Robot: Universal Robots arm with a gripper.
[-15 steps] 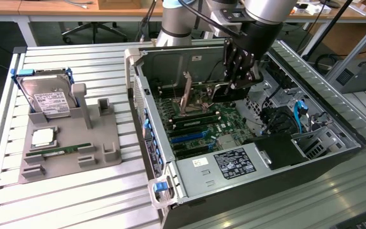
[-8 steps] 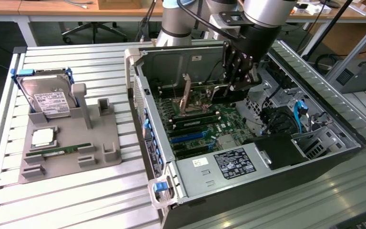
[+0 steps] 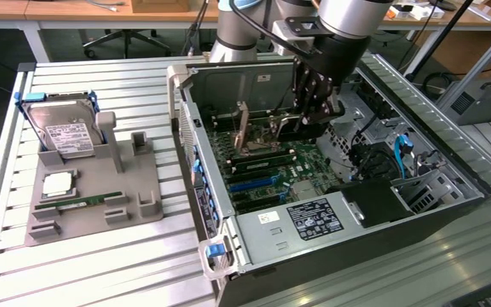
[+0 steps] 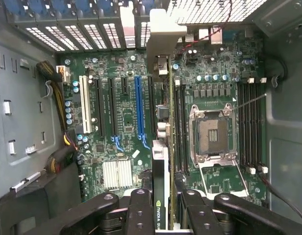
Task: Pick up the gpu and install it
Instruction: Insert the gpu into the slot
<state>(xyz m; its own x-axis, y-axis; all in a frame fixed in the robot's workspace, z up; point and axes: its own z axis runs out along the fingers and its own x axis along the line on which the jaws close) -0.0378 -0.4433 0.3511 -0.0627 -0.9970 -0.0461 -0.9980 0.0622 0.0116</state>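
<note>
The claw [image 3: 307,114] hangs inside the open computer case [image 3: 228,211], its fingers [image 4: 141,210] clamped on either side of the gpu [image 4: 160,169]. The card stands on edge and is gripped by its upper rim. In the wrist view the card runs as a thin dark line across the motherboard [image 4: 121,122]. It lies between the long blue slot [image 4: 138,107] and the open CPU socket [image 4: 212,132]. Its silver bracket [image 4: 163,36] points toward the perforated rear wall of the case. In the exterior view the gpu [image 3: 299,133] shows as a dark block just under the claw, over the board's middle (I cannot tell whether its lower edge touches a slot).

At nine o'clock from the case in the exterior view, a grey tray [image 3: 100,192] sits on the slatted surface [image 3: 100,268]. At the tray's eleven o'clock corner a hard drive [image 3: 66,131] with a white label leans upright. A green RAM stick [image 3: 75,203] lies flat at its seven o'clock side, and a small square chip [image 3: 58,183] rests between the two.
</note>
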